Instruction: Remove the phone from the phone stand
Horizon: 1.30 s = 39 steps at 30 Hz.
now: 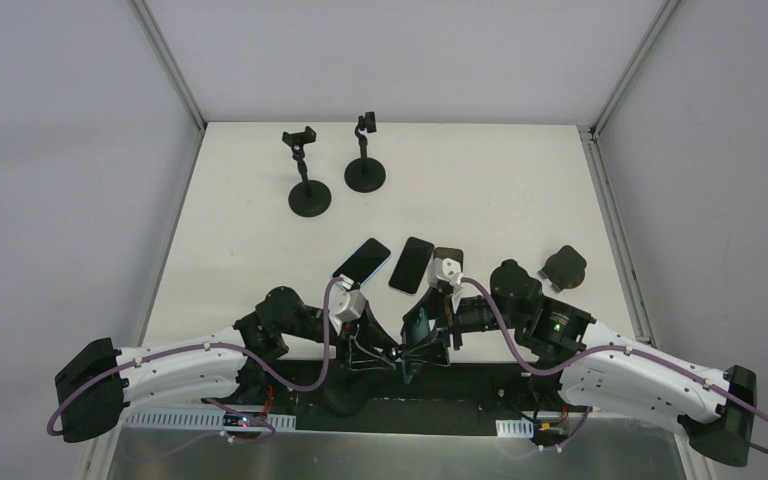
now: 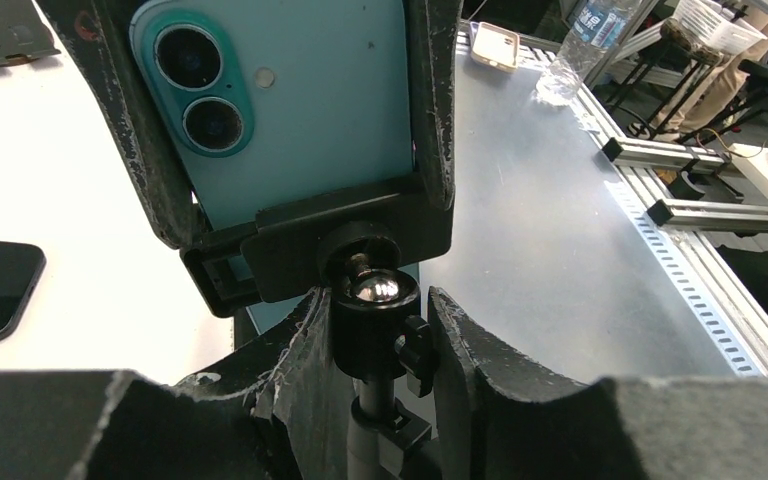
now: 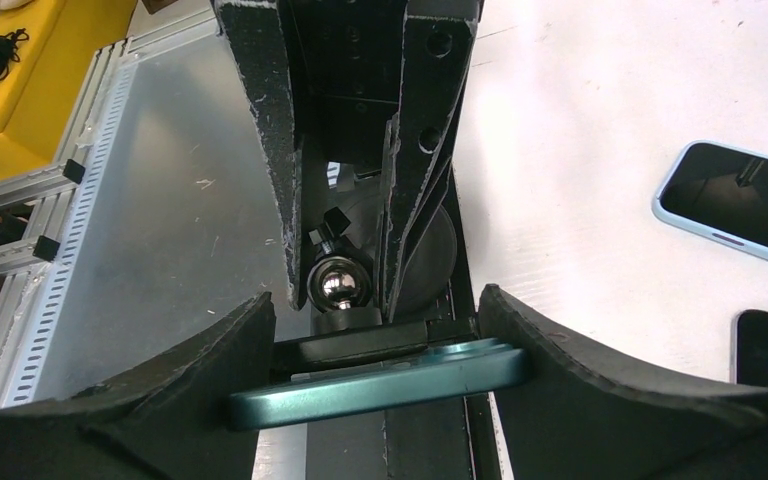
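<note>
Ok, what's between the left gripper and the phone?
The stand's ball joint and black clamp: the left gripper straddles the joint, the clamp beyond it holds the phone. Clearest in the left wrist view.

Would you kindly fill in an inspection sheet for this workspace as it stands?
Surface: white matte table, no spills seen.
Job's things: teal twin-camera phone sits in the clamp of the black ball-joint phone stand.
Clutter: two empty black stands at the far side; light-blue phone and black phone lying flat; black round object at the right.
Grippers: right gripper shut on the phone's long edges; left gripper flanks the stand's ball joint, grip unconfirmed.
Cables: purple cables routed along both arms.
Surroundings: grey enclosure walls; clear plastic bottle on metal bench.
</note>
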Available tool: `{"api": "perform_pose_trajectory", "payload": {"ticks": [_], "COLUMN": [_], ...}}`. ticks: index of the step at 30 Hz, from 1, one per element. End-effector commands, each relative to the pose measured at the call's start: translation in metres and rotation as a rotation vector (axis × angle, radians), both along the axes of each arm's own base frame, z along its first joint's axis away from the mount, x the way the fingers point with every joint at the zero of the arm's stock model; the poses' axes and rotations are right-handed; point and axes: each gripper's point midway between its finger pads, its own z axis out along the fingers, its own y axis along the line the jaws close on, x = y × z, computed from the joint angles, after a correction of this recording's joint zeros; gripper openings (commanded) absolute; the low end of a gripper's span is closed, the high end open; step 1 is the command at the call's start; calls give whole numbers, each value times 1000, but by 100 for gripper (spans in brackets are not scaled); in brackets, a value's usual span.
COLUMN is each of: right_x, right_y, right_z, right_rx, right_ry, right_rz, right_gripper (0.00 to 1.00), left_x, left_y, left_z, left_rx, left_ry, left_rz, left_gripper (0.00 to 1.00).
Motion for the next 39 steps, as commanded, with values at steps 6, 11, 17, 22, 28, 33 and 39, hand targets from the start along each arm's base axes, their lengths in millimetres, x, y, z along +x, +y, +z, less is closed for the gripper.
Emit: {"api": "perform_pose_trajectory", "payload": {"ticks": [6,11,17,22,28,33,39], "right_x": [26,36,39,34,17,4,-4], "right_y": [-2,1,9,14,19,20,22], "right_z": [15,23,32,56,73,88,109], "right_rx": [35,2,19,100,134,180,255], "right_ry": [-29,-21,-71,-111,-140,-139,-134], "right_rz": [-123,-215,-250,-221,-130,-76,-66], "right_gripper": [0,0,0,0,0,0,0], "left_x": [-46,-30,-22,-24,-19,-14,-8], "left_y": [15,5,-2,-4,-11,-14,-17], "left_z": [41,43,45,44,40,38,38], "left_rx": [-144,-138,-127,-114,-95,-88,-93], "left_ry": [-89,-41,-7,0,4,4,-5], "left_rz": [-253,-150,-113,-129,-119,-101,-64], "left_gripper": [0,6,69,71,69,67,64]}}
